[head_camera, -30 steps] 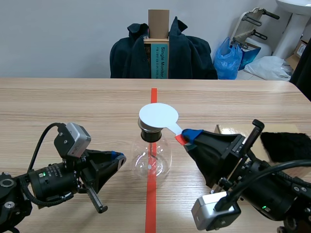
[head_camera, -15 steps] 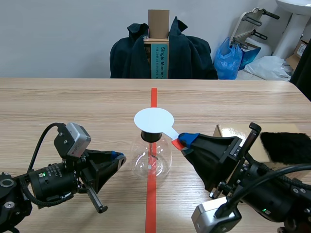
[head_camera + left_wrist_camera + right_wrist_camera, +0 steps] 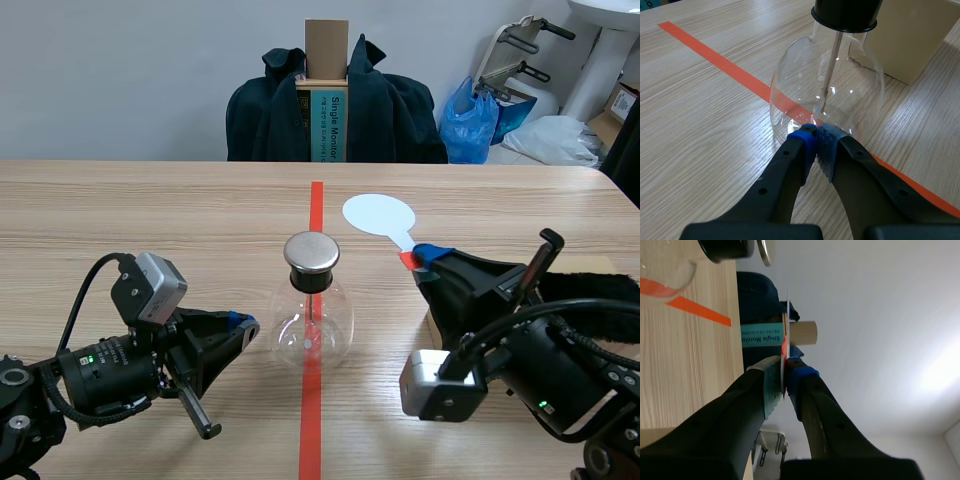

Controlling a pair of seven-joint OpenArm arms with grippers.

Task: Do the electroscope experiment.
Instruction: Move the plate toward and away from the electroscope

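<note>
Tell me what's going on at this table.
The right gripper is shut on the handle of a white paddle, holding its disc in the air off to the right of the glass electroscope flask, not over its metal cap. The left gripper is shut on nothing, tips in the air beside the flask.

Light wood-grain table (image 3: 150,210), with an orange-red tape line (image 3: 316,200) running down the middle, away from the robot. The round glass flask (image 3: 312,328) stands upright right on that line (black stopper, metal cap (image 3: 312,252) on top, thin rod hanging inside). A beige box (image 3: 912,40) sits on the table to the right of the flask, not touching it. There is a black furry patch (image 3: 615,287) at the far right by the box; can't tell if it lies on the box or the wood.
</note>
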